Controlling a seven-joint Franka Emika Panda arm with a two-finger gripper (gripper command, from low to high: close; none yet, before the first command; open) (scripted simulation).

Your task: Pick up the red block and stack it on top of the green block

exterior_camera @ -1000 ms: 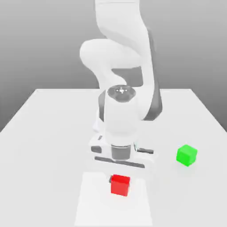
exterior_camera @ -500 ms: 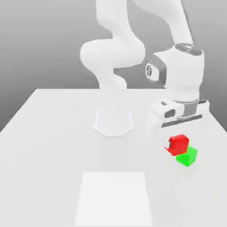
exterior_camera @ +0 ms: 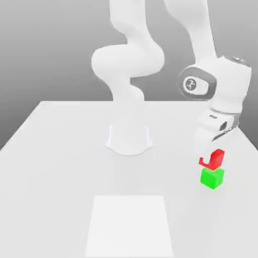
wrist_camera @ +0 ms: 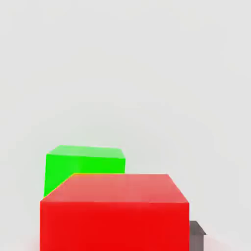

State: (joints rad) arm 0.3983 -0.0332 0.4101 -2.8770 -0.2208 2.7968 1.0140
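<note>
The red block (exterior_camera: pixel 216 158) hangs just above the green block (exterior_camera: pixel 212 178) at the exterior view's right, tilted, with my gripper (exterior_camera: pixel 213 155) shut on it. The green block rests on the white table (exterior_camera: pixel 60 151). From the hand view the red block (wrist_camera: pixel 115 213) is close and large, with the green block (wrist_camera: pixel 83 166) partly hidden behind it. A dark fingertip (wrist_camera: pixel 197 234) shows beside the red block.
The arm's white base (exterior_camera: pixel 129 138) stands mid-table. A pale square patch (exterior_camera: pixel 129 226) lies on the table near its front edge. The table's right edge runs close to the green block.
The arm has carried the red block from the front square patch across to the right and now holds it just over the green block. The hand has turned during the move.
</note>
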